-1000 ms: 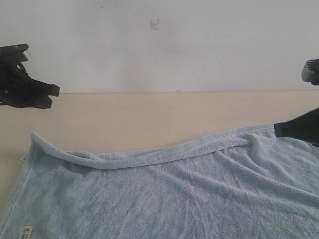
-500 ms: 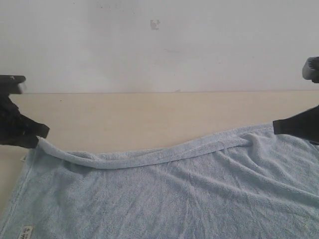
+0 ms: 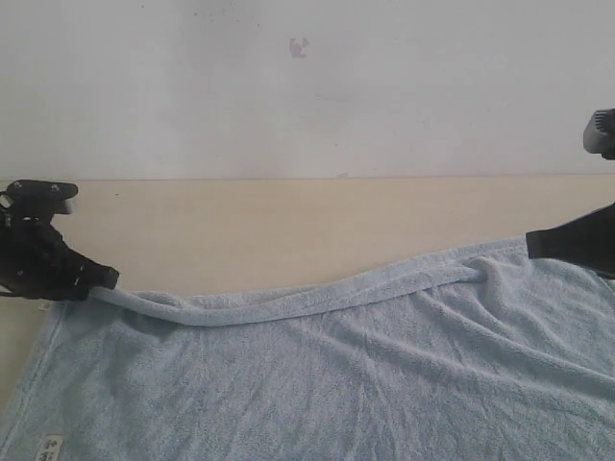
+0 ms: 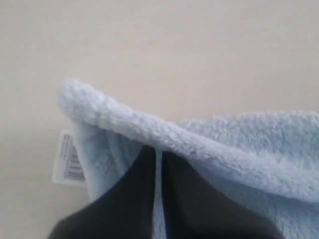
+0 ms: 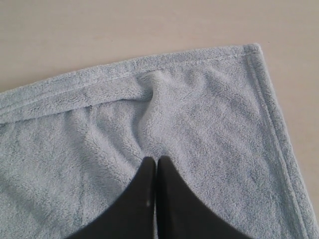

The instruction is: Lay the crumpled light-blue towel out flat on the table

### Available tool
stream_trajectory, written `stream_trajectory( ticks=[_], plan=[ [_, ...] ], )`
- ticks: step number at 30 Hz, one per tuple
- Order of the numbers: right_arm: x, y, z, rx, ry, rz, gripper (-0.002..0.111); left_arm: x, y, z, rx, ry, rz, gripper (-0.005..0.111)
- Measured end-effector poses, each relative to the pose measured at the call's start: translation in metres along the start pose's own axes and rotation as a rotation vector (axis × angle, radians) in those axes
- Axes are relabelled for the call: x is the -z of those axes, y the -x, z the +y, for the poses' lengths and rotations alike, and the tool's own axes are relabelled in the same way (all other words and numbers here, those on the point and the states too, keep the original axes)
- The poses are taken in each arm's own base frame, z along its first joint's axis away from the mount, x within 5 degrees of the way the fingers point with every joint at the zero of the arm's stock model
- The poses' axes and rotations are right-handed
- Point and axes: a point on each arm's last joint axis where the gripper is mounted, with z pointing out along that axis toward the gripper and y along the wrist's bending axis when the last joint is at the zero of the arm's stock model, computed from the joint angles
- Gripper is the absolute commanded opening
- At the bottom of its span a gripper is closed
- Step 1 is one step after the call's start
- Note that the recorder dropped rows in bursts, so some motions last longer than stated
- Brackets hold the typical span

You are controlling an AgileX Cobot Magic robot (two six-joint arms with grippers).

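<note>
**Left fingers now closed at the towel's far-left corner**

The towel (image 3: 336,375) is lying across the lower half of the exterior view on the pale surface (image 3: 288,221). It is mostly opened out, but its far edge is rolling over itself in a sagging band from left to right.

The left fingers (image 3: 96,279), which were hanging clear at the upper left a second ago, are now sitting at the left end of that band. The left wrist view is showing them closed but empty, with a thin blue strip visible between them. The rolled edge is draping over their tips, and a white label (image 4: 67,159) is lying just beside.

The right fingers (image 3: 546,248) are staying at the right edge of the frame, pressed together with their tips above puckered cloth. They are not pinching any.

Judgement: only the far-left corner is now being attended, so drawing the rolled edge outward does not appear ready to begin. The fold is not yet flattened.
</note>
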Motion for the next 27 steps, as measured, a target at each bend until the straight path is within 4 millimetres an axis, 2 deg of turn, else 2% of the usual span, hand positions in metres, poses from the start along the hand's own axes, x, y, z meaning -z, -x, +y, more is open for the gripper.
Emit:
stream_trajectory(
  ticks=[4, 14, 22, 27],
  plan=[
    [0.0, 0.0, 0.0, 0.0, 0.0, 0.0, 0.0, -0.005, 0.01, 0.0, 0.033, -0.001, -0.035, 0.004],
    [0.0, 0.0, 0.0, 0.001, 0.001, 0.0, 0.0, -0.022, 0.021, -0.01, 0.014, -0.019, -0.034, 0.004],
    [0.0, -0.001, 0.0, 0.034, -0.001, 0.007, 0.0, -0.033, 0.028, -0.006, 0.041, 0.003, -0.074, 0.004],
    [-0.003, 0.0, -0.01, 0.074, -0.049, 0.064, 0.0, -0.034, 0.027, 0.009, 0.089, 0.023, -0.079, 0.004]
  ],
)
